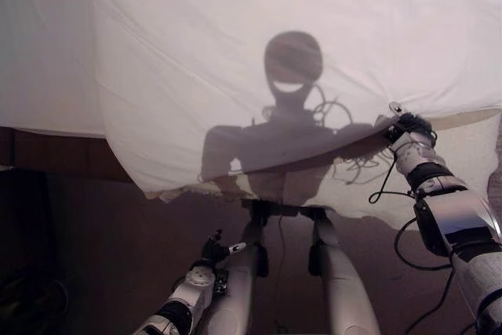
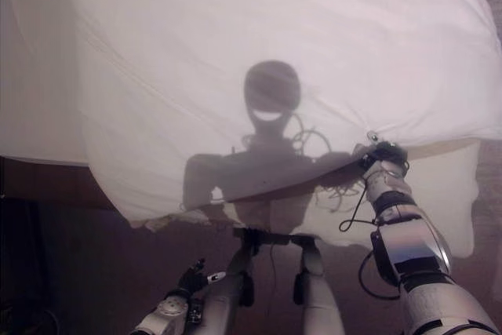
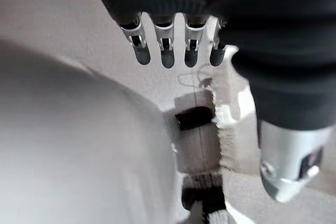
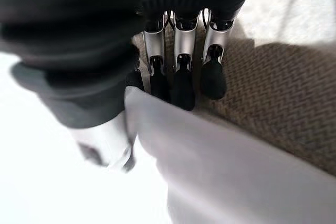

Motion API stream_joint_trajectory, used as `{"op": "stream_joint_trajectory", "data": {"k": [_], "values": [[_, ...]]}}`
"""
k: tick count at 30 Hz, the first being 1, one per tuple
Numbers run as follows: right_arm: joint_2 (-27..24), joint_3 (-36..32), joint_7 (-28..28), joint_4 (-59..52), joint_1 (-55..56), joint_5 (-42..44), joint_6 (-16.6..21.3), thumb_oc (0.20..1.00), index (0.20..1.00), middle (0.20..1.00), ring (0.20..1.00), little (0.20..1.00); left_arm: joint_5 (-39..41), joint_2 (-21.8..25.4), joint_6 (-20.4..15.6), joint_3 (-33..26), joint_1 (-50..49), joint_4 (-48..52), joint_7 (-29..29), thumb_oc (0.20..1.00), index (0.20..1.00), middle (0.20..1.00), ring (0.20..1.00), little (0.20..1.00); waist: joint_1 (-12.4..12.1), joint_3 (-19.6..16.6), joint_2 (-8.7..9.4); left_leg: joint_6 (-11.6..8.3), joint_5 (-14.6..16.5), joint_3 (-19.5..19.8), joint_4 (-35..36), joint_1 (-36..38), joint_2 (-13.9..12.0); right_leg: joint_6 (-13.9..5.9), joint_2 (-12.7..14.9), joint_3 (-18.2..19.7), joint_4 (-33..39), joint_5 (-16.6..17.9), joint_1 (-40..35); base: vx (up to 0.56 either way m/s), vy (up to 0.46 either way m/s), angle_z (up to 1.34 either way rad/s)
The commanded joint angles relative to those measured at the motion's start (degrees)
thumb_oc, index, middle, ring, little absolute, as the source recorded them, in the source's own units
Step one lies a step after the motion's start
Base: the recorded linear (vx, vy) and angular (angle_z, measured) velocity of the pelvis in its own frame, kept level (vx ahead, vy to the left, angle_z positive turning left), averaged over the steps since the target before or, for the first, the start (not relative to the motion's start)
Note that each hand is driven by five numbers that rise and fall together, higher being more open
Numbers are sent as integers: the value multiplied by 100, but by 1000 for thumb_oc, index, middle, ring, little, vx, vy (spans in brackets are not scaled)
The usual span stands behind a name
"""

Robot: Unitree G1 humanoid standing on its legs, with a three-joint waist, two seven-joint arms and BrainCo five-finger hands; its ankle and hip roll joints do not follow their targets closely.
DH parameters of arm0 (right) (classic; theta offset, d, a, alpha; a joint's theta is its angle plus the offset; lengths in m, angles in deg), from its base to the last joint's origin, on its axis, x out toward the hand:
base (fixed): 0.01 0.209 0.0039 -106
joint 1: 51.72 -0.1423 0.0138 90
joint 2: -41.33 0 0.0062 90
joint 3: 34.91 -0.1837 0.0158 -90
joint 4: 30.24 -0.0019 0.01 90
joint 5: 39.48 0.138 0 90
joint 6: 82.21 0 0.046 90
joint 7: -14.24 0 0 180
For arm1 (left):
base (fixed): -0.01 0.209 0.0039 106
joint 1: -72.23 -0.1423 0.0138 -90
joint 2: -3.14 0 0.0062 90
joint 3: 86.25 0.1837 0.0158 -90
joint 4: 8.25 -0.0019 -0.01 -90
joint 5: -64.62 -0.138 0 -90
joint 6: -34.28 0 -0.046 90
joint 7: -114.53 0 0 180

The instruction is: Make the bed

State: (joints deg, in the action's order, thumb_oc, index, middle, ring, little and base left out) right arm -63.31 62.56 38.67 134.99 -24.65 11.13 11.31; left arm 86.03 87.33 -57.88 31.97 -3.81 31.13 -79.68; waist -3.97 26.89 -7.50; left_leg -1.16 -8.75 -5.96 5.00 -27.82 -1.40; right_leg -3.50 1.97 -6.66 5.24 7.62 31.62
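Nearest, low at the left by the bed's foot: left hand (image 1: 216, 250), hanging free above the dark floor (image 1: 102, 272), fingers (image 3: 167, 51) straight in a row, slightly apart, holding nothing.

Farther up, at the right: right hand (image 1: 405, 127) raised to the near hem of the large white soft cloth duvet (image 1: 259, 45). In the right wrist view, fingers (image 4: 181, 85) curled under the folded white edge with the thumb on top of it, clamped on the cloth. Beneath that edge, a beige woven mattress cover (image 4: 273, 93) with a herringbone texture, bare where the duvet is lifted off it.

Beyond the hands: duvet spread wide across the bed, wrinkled in long diagonal folds, its near edge hanging over the foot of the bed at the left and centre, lifted at the right where held. Near-left corner drooping lowest, a ragged hem there (image 1: 188, 190). At the far left, a second paler fold of white bedding (image 1: 43, 52) lying beside the duvet, reaching the bed's side above a dark brown bed frame (image 1: 55, 154). At the right, past the held hem, a strip of pale mattress (image 1: 471, 154) showing below the duvet's edge.
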Motion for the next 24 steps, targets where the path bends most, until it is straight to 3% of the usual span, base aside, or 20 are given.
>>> {"op": "stream_joint_trajectory", "data": {"k": [1,7,8,13,17,24], "values": [[-400,253,-107,-486,-732,44,471,200,200,200,200,200,509,-4,-97,371,-37,359,220,1000,1000,1000,1000,1000,-70,20,125,-345,38,160,0,-29,212,-443,171,-93,-141,257,-308,0,0,0],[-225,455,-301,-1200,-590,260,688,200,200,200,200,200,1294,94,-11,711,-43,1156,767,1000,1000,1000,1000,1000,113,15,242,-349,91,136,0,183,213,-450,166,-46,-128,246,-482,0,0,0],[-118,644,-362,-1690,-492,234,730,200,200,200,200,200,1749,106,46,927,27,1674,950,1000,1000,1000,1000,1000,215,-21,311,-353,121,116,0,318,211,-452,163,-26,-139,235,-580,0,0,0],[-33,899,-392,-2758,-161,180,832,200,200,200,200,200,2456,246,122,1529,438,2804,1170,1000,1000,1000,1000,1000,455,-102,441,-337,218,87,0,706,215,-453,212,0,-231,128,-880,0,-1,-2],[24,997,-441,-3102,-47,178,834,200,200,200,200,200,3007,186,211,1769,699,3080,1236,1000,1000,1000,1000,1000,552,-159,507,-308,271,-4,0,951,225,-448,243,81,-330,68,-1032,0,27,-7],[301,1164,-406,-3746,311,130,773,200,200,200,200,200,4629,-454,309,1806,1174,2879,1024,1000,1000,1000,1000,1000,733,-288,696,-224,382,-242,0,1381,232,-515,236,235,-371,15,-1307,-27,10,-12]]}}
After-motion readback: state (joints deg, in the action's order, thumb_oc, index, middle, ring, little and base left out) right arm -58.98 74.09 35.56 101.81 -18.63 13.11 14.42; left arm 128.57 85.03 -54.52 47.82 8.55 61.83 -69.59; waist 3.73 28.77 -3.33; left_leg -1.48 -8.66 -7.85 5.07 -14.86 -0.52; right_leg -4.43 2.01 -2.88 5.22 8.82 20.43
